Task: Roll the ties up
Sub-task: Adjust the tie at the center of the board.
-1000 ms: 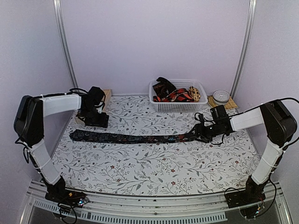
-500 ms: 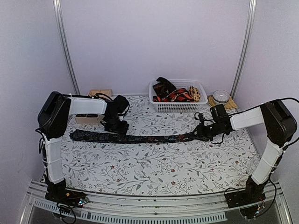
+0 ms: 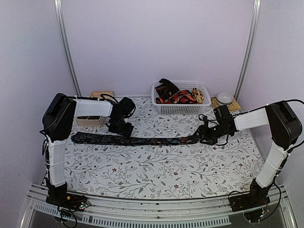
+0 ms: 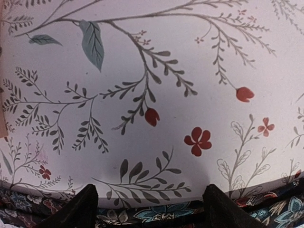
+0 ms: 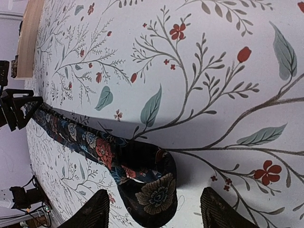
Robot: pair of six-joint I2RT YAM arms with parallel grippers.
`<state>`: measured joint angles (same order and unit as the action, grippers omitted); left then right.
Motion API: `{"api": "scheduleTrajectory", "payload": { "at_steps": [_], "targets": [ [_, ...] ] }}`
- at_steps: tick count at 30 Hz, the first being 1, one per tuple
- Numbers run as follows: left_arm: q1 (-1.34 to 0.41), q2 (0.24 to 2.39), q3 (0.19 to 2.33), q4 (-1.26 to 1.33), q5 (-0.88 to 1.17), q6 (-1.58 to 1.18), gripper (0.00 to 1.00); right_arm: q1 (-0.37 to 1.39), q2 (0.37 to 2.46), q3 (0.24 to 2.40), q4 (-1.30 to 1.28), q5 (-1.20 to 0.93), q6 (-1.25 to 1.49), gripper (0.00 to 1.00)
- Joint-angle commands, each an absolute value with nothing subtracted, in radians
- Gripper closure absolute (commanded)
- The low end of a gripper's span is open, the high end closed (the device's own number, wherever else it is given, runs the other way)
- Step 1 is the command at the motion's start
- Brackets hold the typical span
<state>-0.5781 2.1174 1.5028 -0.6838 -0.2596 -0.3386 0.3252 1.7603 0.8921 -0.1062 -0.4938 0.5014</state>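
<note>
A dark floral tie (image 3: 142,140) lies stretched across the table from left to right. My right gripper (image 3: 205,137) is open at its right end, where the tie's end (image 5: 152,185) is folded over into a loop between the spread fingers. My left gripper (image 3: 124,130) is open, low over the tie's left part, its fingertips (image 4: 80,209) apart above the dark fabric (image 4: 156,213). More ties (image 3: 178,95) lie piled in the white basket.
A white mesh basket (image 3: 183,108) stands at the back centre. A wooden tray (image 3: 90,118) sits at the back left behind my left arm. A small round object on a mat (image 3: 224,99) is at the back right.
My left arm swung from the wooden tray rightward and down onto the tie's left part. My right gripper stayed at the tie's right end.
</note>
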Motion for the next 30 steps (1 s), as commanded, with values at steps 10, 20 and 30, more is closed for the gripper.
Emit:
{"api": "scheduleTrajectory", "payload": {
  "at_steps": [10,20,30],
  "targets": [
    [-0.643,2.121,1.803,-0.676,0.044,-0.262,0.22,0.321,1.477,1.01,-0.284,-0.494,0.449,0.42],
    [-0.658,2.351,2.041,-0.711,0.238,-0.229,0.45,0.325,1.674,1.072,-0.135,-0.829,0.524,0.56],
    [-0.685,2.401,1.955,-0.679,0.21,-0.204,0.53,0.338,1.866,1.07,-0.019,-0.919,0.623,0.58]
  ]
}}
